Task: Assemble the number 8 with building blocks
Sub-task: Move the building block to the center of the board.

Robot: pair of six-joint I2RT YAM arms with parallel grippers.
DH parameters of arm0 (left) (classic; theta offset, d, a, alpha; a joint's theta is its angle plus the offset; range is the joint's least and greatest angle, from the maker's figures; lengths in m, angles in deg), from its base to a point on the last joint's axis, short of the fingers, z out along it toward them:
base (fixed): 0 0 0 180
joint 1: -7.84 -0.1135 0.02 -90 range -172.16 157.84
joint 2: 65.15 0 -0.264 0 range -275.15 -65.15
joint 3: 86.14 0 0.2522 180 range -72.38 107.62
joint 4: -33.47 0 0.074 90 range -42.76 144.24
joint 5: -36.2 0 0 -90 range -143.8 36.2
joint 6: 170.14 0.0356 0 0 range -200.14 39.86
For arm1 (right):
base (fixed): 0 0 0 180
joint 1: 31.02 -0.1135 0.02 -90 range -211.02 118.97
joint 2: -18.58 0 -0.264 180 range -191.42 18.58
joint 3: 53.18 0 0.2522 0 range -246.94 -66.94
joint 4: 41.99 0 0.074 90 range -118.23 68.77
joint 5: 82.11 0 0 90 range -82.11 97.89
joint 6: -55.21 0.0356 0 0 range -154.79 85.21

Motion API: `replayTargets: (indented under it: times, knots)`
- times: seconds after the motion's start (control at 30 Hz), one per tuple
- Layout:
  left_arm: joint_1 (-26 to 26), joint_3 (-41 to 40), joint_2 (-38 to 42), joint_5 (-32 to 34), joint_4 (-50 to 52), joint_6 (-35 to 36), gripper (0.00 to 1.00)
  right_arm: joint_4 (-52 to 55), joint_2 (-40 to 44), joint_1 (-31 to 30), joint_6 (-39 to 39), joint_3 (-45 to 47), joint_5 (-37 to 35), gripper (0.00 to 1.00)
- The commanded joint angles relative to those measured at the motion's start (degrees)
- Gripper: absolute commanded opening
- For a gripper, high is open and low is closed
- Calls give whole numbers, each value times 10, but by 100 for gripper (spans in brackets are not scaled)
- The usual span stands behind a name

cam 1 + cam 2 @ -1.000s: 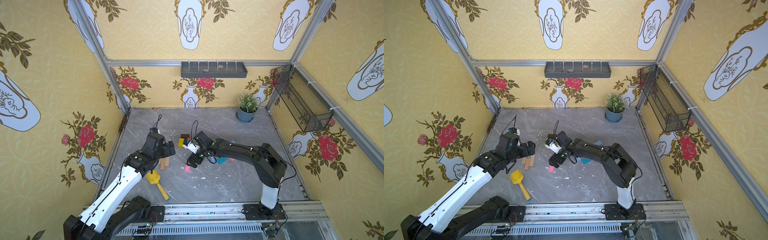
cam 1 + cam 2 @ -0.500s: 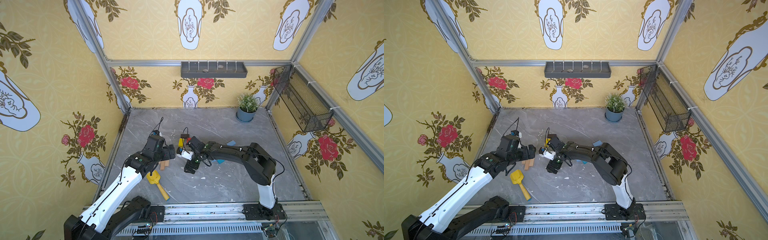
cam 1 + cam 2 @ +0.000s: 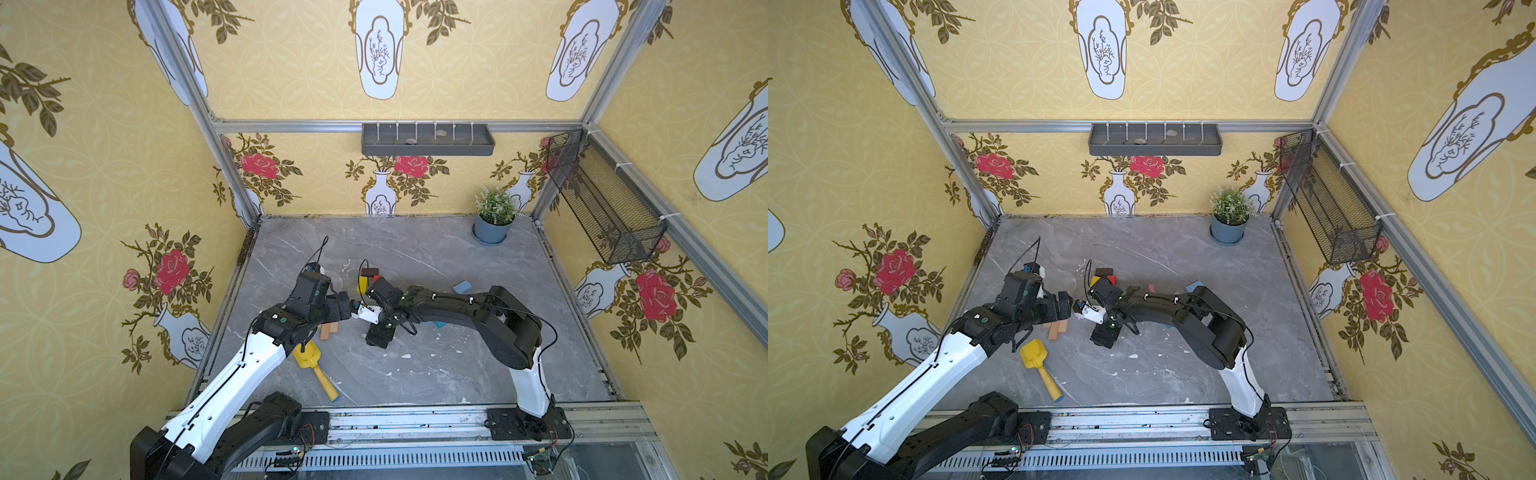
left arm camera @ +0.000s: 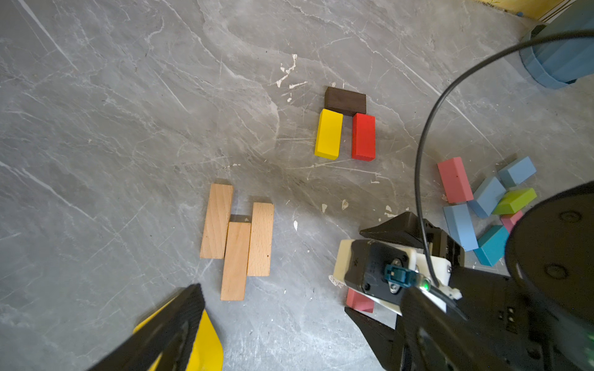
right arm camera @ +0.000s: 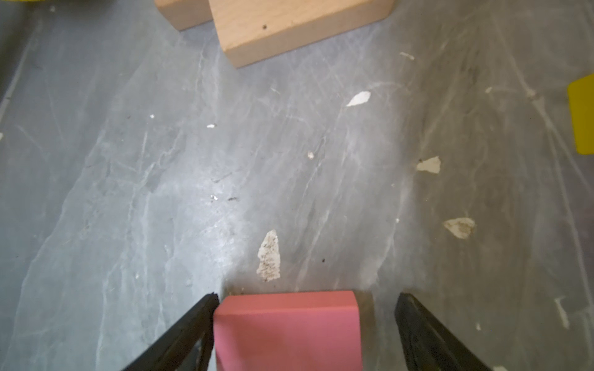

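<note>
Blocks, placed: dark brown block [image 4: 345, 101] lies crosswise, with yellow block [image 4: 328, 134] and red block [image 4: 363, 137] butting against its long side, parallel, with a gap between them. This arch sits near the middle of the surface [image 3: 415, 374], toward the back edge.
Blocks, waiting: three wooden blocks [image 4: 237, 237] lie side by side toward the left edge. A loose heap [image 4: 488, 205] of blue, green, teal and pink pieces lies toward the right edge.
Block sought: pink block [image 5: 286, 327] lies flat on the surface, on the front side of the arch, between the fingers of the right gripper [image 5: 307, 298].
Right gripper: low over the surface, astride the pink block. One finger meets its side and a gap shows at the other, so it is not yet clamped.
Left gripper [image 3: 344, 305]: spread wide, holding nothing, near the wooden blocks.
Change: a second ago the right gripper stood beside the pink block with wider jaws. It has since swung over the block, dropped and begun to narrow.
Meaning: this looks like the pick-up of the next piece. Only the top arch of the figure exists, so most of it remains unbuilt.
</note>
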Motion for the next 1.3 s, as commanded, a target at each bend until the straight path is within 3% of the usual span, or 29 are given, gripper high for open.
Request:
replayTargets:
  times: [0.0,0.13,0.27,0.5,0.7,1.03,1.27]
  knots:
    - [0,-5,0,2,-10,6,98,29,-5,-5,26,8,-24,83]
    - [-1,-8,-1,6,-13,6,98,17,2,-12,56,25,-43,76]
    - [0,-9,-1,9,-15,5,98,15,-2,-14,106,23,-83,62]
    - [0,-14,2,17,-18,2,98,55,-21,-2,241,-25,-125,53]
    - [0,-19,7,27,-19,0,98,108,-55,18,343,-92,-161,50]
    - [-2,-29,12,30,-27,-5,98,181,-139,30,455,-213,-163,55]
    - [-2,-34,16,31,-31,-7,98,151,-141,46,495,-220,-101,76]
